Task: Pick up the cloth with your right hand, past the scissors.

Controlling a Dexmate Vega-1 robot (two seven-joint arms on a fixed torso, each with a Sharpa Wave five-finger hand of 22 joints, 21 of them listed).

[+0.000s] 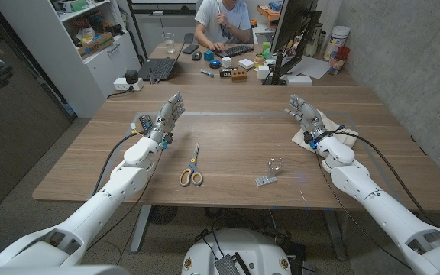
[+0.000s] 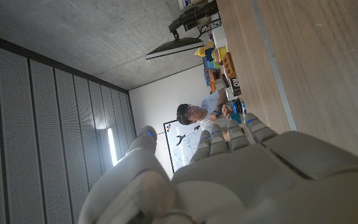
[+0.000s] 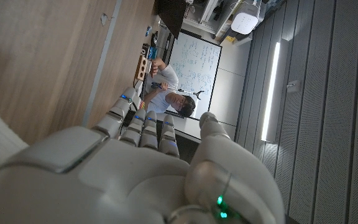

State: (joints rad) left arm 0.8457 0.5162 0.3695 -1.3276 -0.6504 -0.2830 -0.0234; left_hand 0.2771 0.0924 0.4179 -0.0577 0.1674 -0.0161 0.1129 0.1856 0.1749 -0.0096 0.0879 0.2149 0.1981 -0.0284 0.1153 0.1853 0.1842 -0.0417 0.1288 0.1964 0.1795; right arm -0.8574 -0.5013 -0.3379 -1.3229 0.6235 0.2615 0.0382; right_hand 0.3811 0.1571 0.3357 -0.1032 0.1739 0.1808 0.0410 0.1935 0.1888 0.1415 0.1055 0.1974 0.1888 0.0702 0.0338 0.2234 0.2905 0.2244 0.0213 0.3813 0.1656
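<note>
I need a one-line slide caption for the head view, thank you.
Right hand over the cloth, left hand open, scissors between them.

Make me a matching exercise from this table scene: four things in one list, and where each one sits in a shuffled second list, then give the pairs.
Things:
1. yellow-handled scissors
2. white cloth
3. small metal clip
4. black laptop

Places:
A. under the right hand
B. far end of the wooden table, near the seated person
C. near edge, right of centre
D. near edge, closer to the left hand

Pairs: 1-D, 2-A, 3-C, 4-B
</note>
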